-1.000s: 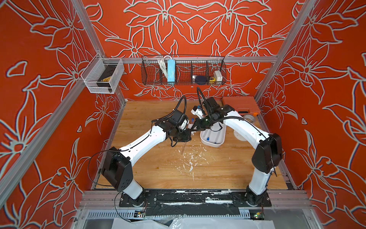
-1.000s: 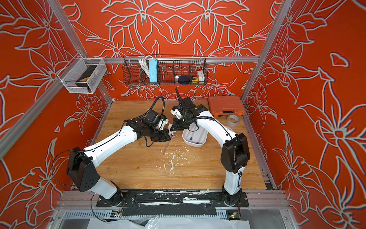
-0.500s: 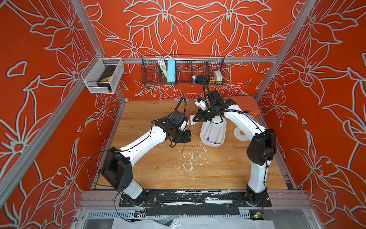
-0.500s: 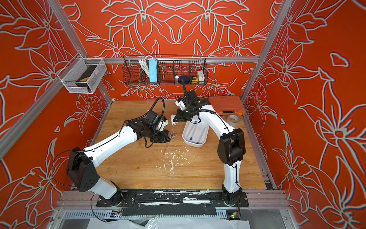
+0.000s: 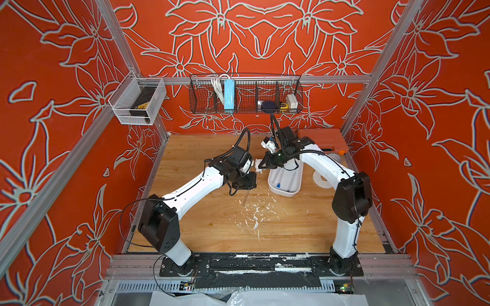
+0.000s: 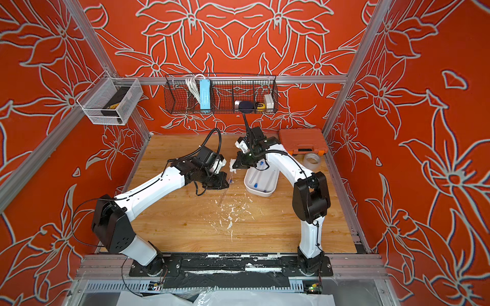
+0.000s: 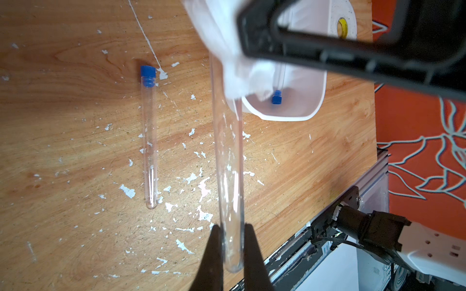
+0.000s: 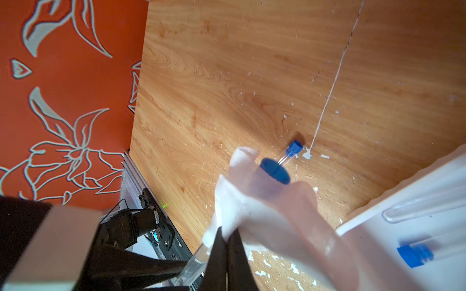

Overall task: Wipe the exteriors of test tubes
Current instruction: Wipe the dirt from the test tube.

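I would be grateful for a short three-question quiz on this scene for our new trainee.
1. True or false: the left gripper is shut on a clear plastic test tube near its rounded closed end.
2. What does the right gripper pinch? A) nothing B) the crumpled white tissue C) a loose blue cap
3. Where does the blue-capped clear tube outside the white plastic tub lie?

Key
1. True.
2. B; the tissue is wrapped around the held tube's capped end.
3. Flat on the wooden table, apart from the tub.
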Tool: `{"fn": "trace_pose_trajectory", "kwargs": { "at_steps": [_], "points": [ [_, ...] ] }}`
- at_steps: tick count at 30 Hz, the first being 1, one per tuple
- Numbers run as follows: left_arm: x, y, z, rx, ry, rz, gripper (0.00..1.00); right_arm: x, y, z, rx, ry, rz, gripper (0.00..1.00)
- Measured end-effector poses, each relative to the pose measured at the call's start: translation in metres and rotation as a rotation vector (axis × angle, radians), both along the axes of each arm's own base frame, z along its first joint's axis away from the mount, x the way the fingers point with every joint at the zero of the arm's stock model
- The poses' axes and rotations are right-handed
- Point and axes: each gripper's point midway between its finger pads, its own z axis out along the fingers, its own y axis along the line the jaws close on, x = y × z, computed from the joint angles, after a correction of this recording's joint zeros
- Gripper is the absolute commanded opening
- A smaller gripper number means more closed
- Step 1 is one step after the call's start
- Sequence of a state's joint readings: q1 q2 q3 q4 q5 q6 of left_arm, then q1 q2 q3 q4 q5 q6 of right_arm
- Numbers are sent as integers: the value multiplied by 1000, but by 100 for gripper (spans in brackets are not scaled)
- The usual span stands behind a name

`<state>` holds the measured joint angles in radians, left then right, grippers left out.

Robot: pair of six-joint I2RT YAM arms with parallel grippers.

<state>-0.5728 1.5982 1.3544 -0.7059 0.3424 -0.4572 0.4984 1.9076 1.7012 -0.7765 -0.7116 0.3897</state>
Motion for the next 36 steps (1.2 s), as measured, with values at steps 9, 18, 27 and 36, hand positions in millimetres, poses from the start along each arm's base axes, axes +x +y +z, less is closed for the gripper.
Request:
{"fn": "trace_pose_trajectory", "kwargs": {
  "at_steps": [9,18,27,36],
  "points": [
    [10,-6,9,-25,-23,-4,3,-35,5,12,14,-22,26,0],
    [12,-6,11,-49,-9,-5,3,-50,1,2,10,-8,29,0],
    [4,-8,4,-72,26,-25,3,-55,-4,-5,6,-8,24,0],
    [2,-11,7,-96,27,-34,3,-61,-7,-2,22,-32,24,0]
  ]
}}
